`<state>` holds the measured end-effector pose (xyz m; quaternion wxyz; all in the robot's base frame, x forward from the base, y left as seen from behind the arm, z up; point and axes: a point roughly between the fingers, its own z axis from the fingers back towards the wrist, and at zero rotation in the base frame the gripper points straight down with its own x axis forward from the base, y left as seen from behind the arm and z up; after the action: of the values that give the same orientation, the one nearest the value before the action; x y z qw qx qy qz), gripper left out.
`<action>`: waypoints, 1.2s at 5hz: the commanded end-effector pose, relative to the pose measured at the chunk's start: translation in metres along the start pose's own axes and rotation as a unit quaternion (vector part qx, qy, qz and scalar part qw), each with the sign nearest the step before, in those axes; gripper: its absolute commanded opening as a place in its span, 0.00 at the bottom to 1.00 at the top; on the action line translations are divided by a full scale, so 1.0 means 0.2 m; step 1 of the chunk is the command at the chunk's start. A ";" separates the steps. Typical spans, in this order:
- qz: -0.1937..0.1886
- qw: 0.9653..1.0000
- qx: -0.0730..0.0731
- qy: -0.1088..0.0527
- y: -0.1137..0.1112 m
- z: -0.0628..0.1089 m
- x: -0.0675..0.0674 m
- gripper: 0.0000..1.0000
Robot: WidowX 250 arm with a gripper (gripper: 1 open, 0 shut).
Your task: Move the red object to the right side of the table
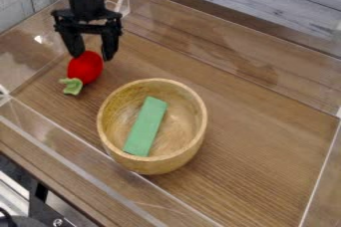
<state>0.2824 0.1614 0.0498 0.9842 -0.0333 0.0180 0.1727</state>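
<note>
The red object (84, 67), a small rounded red toy fruit with a light green leafy stem, lies on the left part of the brown wood-grain table (253, 102). My black gripper (90, 48) hangs straight down just above it, its two fingers spread wide to either side of the fruit's top. The jaws are open and hold nothing. The fingers partly cover the fruit's upper edge.
A round wooden bowl (186, 149) with a flat green block (146, 125) inside sits right of the fruit, near the front. Low clear acrylic walls (40, 121) border the table. The bare wood stretches to the right.
</note>
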 end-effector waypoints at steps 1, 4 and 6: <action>0.013 1.000 0.009 -0.013 -0.01 -0.03 0.00 1.00; 0.021 1.000 0.006 -0.021 -0.08 0.07 -0.05 0.00; -0.063 0.997 -0.013 -0.044 -0.30 0.36 -0.03 0.00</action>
<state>0.2950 0.1047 0.1054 0.9923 -0.0475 0.0027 0.1146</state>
